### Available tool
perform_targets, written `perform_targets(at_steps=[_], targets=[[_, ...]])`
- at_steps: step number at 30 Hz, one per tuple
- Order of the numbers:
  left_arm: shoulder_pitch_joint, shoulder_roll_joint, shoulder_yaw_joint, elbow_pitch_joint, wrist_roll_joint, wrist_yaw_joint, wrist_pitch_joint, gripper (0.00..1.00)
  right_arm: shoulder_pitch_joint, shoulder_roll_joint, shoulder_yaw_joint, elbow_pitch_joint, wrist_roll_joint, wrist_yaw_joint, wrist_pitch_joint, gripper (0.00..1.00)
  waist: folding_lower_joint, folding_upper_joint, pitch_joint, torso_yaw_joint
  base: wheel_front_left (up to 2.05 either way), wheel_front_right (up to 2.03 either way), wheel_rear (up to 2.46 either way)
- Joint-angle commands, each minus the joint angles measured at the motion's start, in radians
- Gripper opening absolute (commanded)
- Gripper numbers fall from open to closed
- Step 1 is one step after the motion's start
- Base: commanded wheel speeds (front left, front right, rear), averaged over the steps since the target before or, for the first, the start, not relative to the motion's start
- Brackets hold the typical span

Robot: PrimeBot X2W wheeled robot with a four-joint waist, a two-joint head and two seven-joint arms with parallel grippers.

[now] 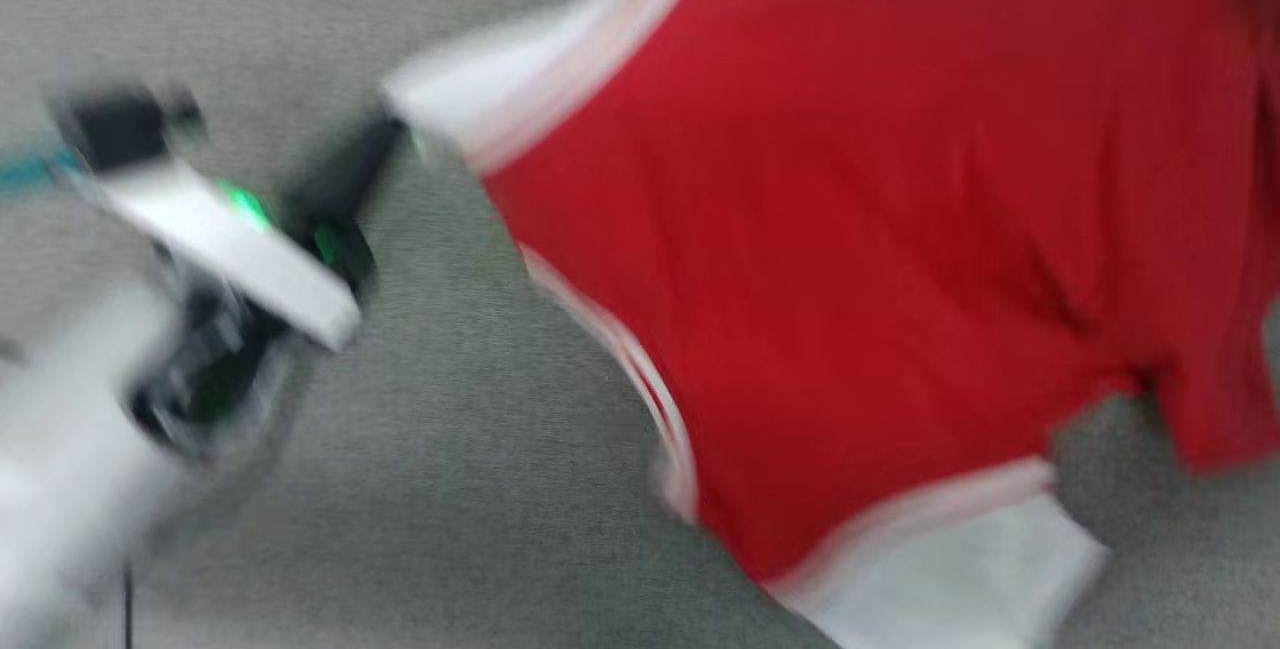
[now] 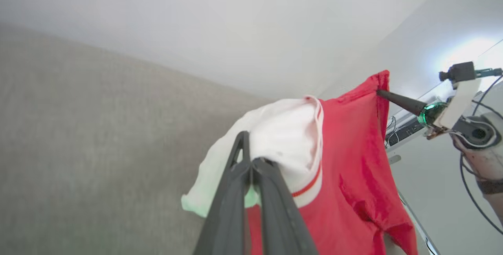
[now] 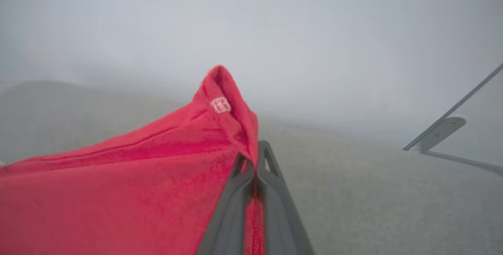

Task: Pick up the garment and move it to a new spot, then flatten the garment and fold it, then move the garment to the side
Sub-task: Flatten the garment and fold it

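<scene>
The garment (image 1: 850, 229) is bright red with white cuffs and striped trim, and it spreads over the grey surface in the blurred head view. My left gripper (image 1: 395, 129) reaches its upper white cuff from the lower left. Seen from the left wrist, my left gripper (image 2: 251, 156) is shut on that white cuff, with the garment (image 2: 353, 160) hanging red behind it. Further right, my right gripper (image 2: 379, 92) pinches a red corner. In the right wrist view, my right gripper (image 3: 253, 153) is shut on a raised red fold of the garment (image 3: 118, 192).
A grey textured surface (image 1: 450, 429) lies under and around the garment. Pale walls stand behind it in both wrist views. A thin metal bar with a bracket (image 3: 436, 133) crosses the right side of the right wrist view.
</scene>
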Motion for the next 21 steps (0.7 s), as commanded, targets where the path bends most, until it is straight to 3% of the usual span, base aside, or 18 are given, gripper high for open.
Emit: perform_targets(at_steps=[1, 7, 12, 17, 21], targets=[[-0.063, 0.004, 0.020, 0.025, -0.012, 0.003, 0.016, 0.00, -0.042, 0.009, -0.021, 0.015, -0.010, 0.000, -0.019, 0.00, 0.0000, 0.0000, 0.025, -0.021, 0.00, 0.00, 0.00], [-0.415, -0.040, 0.130, 0.219, -0.080, 0.003, 0.107, 0.00, -0.280, 0.066, -0.130, 0.119, -0.094, -0.002, -0.147, 0.00, 0.0000, 0.0000, 0.107, -0.077, 0.00, 0.00, 0.00], [-0.700, -0.103, 0.218, 0.457, -0.085, 0.003, 0.085, 0.00, -0.465, 0.127, -0.199, 0.229, -0.154, -0.004, -0.271, 0.00, 0.0000, 0.0000, 0.140, -0.106, 0.00, 0.00, 0.00], [-0.891, -0.145, 0.261, 0.521, -0.090, 0.003, 0.068, 0.00, -0.596, 0.171, -0.239, 0.317, -0.199, -0.004, -0.395, 0.00, 0.0000, 0.0000, 0.152, -0.119, 0.00, 0.00, 0.00], [-0.928, -0.165, 0.275, 0.513, -0.107, 0.003, 0.059, 0.00, -0.633, 0.181, -0.223, 0.384, -0.228, -0.004, -0.437, 0.00, 0.0000, 0.0000, 0.153, -0.112, 0.00, 0.00, 0.00]])
